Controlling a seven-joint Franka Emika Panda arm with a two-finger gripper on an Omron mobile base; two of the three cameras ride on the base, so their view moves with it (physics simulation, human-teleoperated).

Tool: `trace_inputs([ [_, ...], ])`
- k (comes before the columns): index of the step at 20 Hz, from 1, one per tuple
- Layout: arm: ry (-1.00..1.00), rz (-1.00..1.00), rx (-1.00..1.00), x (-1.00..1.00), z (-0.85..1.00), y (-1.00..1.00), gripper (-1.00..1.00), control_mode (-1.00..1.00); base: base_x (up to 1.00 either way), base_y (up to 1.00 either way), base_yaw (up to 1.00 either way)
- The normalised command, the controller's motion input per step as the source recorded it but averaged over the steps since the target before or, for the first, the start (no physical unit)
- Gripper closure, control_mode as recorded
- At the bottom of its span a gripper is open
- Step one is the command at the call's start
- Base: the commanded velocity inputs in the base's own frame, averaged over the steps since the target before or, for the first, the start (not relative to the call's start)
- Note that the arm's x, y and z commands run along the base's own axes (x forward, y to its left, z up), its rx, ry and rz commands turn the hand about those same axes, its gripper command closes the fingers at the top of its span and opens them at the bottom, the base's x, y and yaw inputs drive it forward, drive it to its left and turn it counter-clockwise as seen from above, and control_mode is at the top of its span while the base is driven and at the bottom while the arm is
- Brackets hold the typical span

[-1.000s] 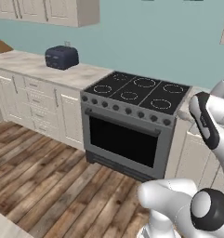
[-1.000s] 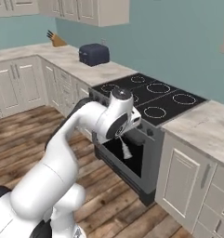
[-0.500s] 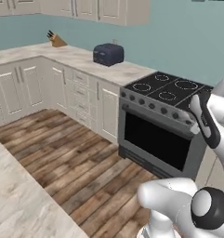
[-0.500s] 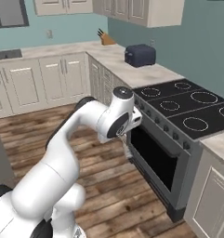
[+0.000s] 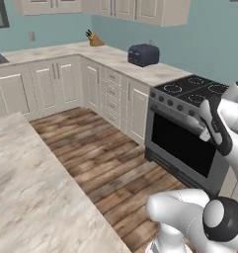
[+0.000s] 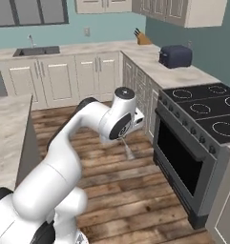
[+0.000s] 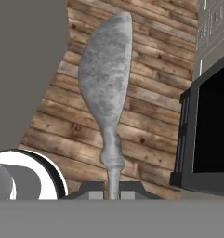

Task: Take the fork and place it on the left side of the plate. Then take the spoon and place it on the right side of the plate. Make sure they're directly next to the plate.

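From the left base view, the arm hangs before the oven [image 5: 182,148], over wood floor [image 5: 105,163].

From the right base view, the gripper [image 6: 127,143] carries a thin grey utensil pointing down.

In the hand view, the fingers are clamped on the spoon [image 7: 106,88] by its handle tip alone, so a swing could twist it loose onto the floor.

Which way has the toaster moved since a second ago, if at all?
No. The toaster sits at the same spot on the counter, between knife block and stove; the whole picture shifted because the camera moved.
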Motion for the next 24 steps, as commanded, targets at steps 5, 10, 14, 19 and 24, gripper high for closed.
trace_inputs([
  [5, 0.00, 0.00, 0.00, 0.00, 0.00, 0.00, 1.00, 1.00, -1.00, 0.23, 0.29],
  [10, 0.00, 0.00, 0.00, 0.00, 0.00, 0.00, 1.00, 1.00, -1.00, 0.38, 0.28],
  [14, 0.00, 0.00, 0.00, 0.00, 0.00, 0.00, 1.00, 1.00, -1.00, 0.49, 0.28],
  [19, 0.00, 0.00, 0.00, 0.00, 0.00, 0.00, 1.00, 1.00, -0.86, 0.95, 0.25],
  [24, 0.00, 0.00, 0.00, 0.00, 0.00, 0.00, 1.00, 1.00, -0.59, 1.00, 0.18],
])
